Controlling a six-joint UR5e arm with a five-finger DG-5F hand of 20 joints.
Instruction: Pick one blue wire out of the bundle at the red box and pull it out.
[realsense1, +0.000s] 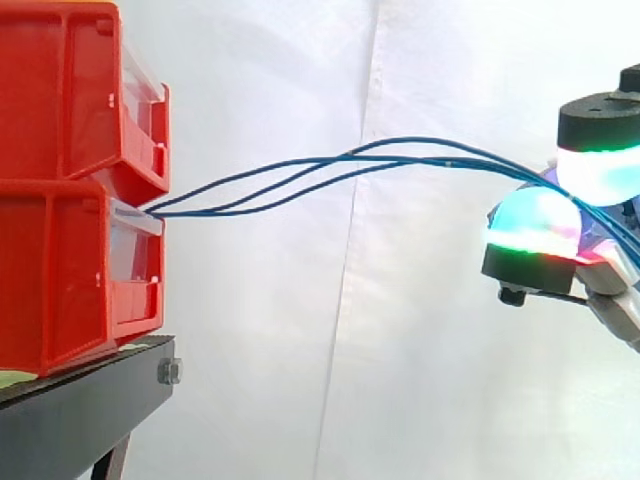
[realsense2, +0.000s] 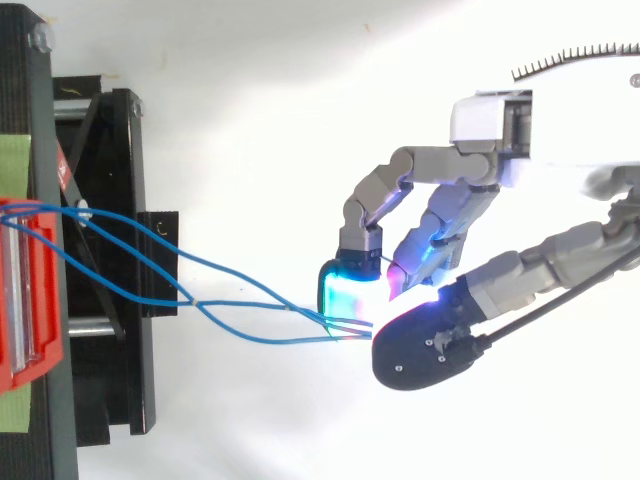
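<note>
Three thin blue wires (realsense1: 330, 166) leave the gap between the upper red bin (realsense1: 60, 100) and the lower red bin (realsense1: 50, 290) at the left and arc rightward through the air. In the top view the blue wires (realsense2: 240, 338) cross more than once and converge at the hand (realsense2: 470, 190). The hand (realsense1: 535, 240) reaches in from the right, well away from the bins. Its fingers are curled, and a cyan-glowing fingertip (realsense2: 345, 292) and the black-backed thumb tip (realsense2: 425, 350) pinch the wires together where they meet. I cannot tell whether every wire is held.
The bins rest on a black stand (realsense1: 90, 400) with a bolt at its corner; its frame (realsense2: 110, 200) shows at the left from above. A white curtain (realsense1: 400, 350) hangs behind. Green tape (realsense2: 15, 155) marks the stand.
</note>
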